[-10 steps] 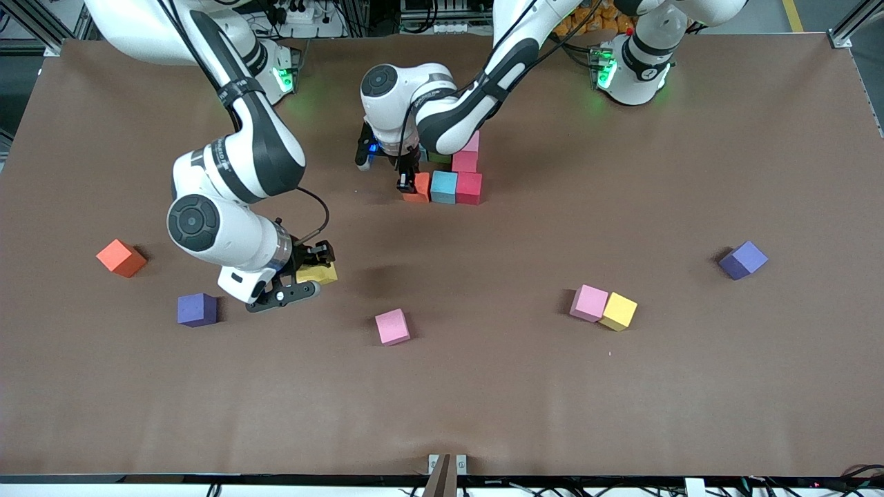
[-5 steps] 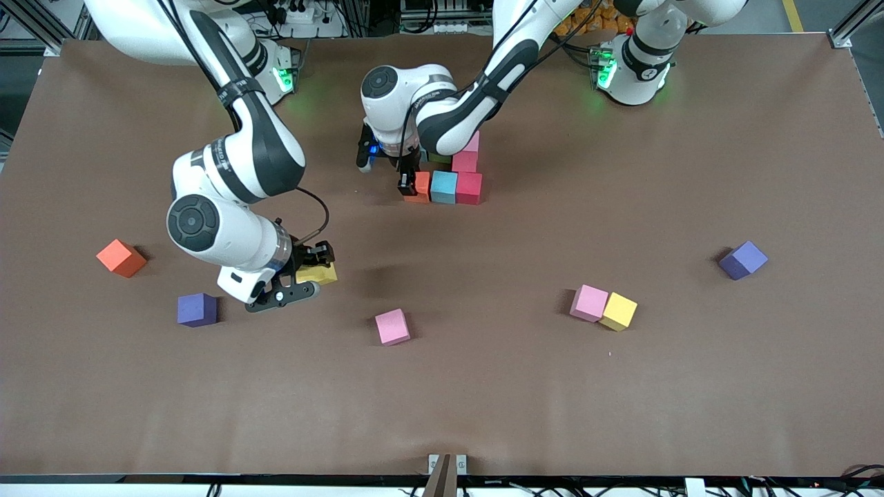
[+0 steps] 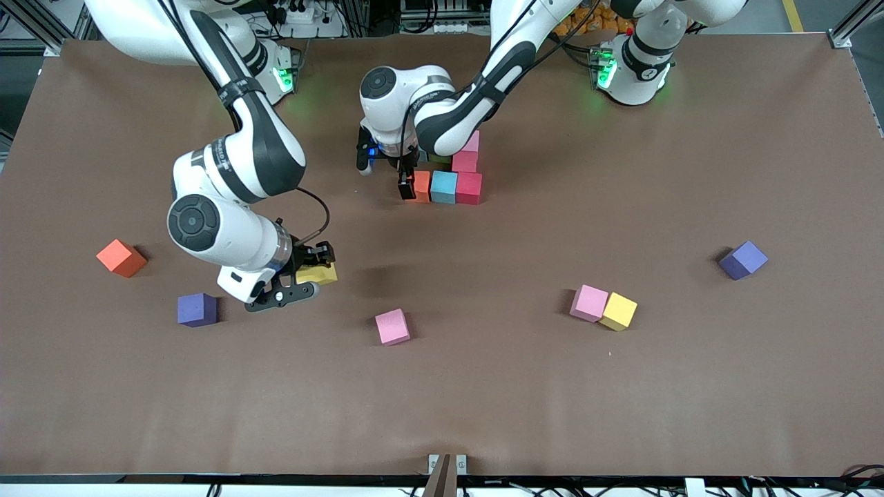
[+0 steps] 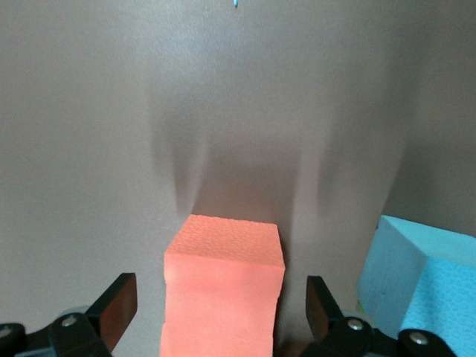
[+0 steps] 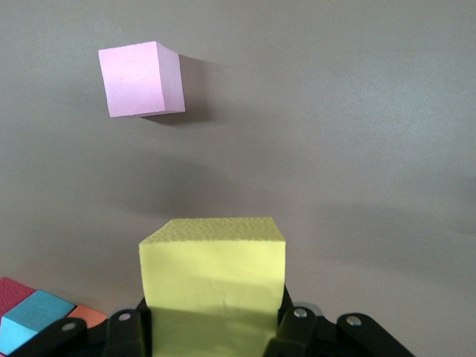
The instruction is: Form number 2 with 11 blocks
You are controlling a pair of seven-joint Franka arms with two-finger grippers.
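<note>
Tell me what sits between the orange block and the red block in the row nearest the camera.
In the front view, one light blue block sits between the orange block and the red block, touching both.

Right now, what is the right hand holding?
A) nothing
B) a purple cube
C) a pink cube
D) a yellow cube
D: the right hand is shut on a yellow cube, seen between its fingers in the right wrist view and at its tip in the front view.

three blocks touching in row | loose blocks nearer camera
</note>
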